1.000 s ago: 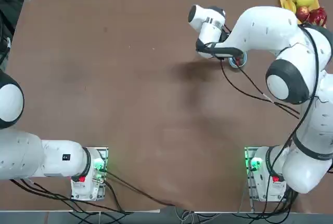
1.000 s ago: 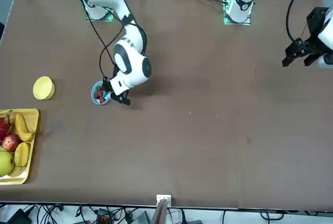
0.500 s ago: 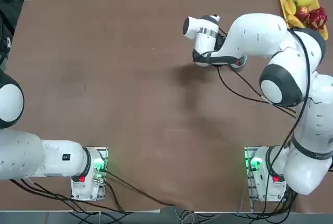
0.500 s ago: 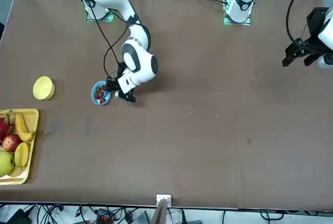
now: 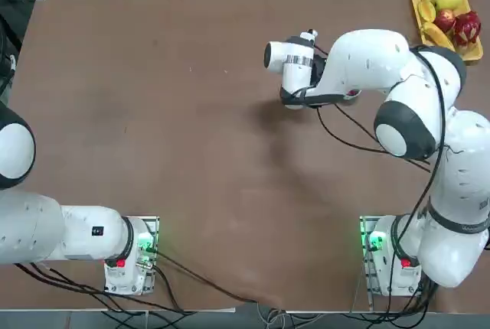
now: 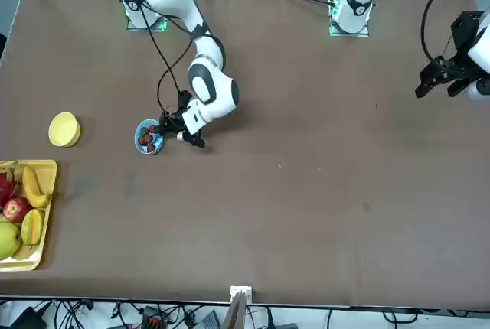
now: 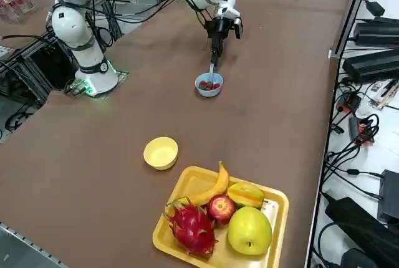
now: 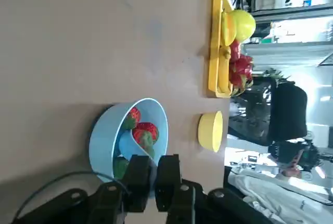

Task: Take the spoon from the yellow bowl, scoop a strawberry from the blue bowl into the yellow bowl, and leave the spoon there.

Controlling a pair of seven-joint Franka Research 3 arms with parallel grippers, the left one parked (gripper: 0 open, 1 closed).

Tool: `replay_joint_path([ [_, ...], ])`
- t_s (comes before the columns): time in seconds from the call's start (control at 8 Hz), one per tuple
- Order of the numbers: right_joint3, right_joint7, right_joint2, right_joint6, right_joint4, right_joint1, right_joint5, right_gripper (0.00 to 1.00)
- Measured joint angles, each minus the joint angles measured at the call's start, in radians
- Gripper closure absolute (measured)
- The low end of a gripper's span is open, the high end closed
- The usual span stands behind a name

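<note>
Now we see the right gripper [image 8: 152,174] fingers [image 8: 167,172] clamped on the spoon [image 8: 130,143], its tip in the blue bowl [image 7: 209,85] among strawberries [image 8: 145,130]; the yellow bowl [image 7: 161,153] sits apart.

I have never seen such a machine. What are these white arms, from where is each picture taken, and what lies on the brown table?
They are two robot arms; only one works here. The pictures come from overhead, from across the table, from a raised side camera, and from the working arm's wrist. On the table stand a blue bowl with strawberries, a yellow bowl, and a yellow tray of fruit. The right gripper hangs over the blue bowl, shut on a pale spoon whose tip dips among the strawberries.
</note>
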Motion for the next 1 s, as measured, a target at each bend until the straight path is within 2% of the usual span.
replay_joint_path([
  [1.0,-0.001,0.009,0.092,-0.137,0.058,0.102,-0.084,0.9],
])
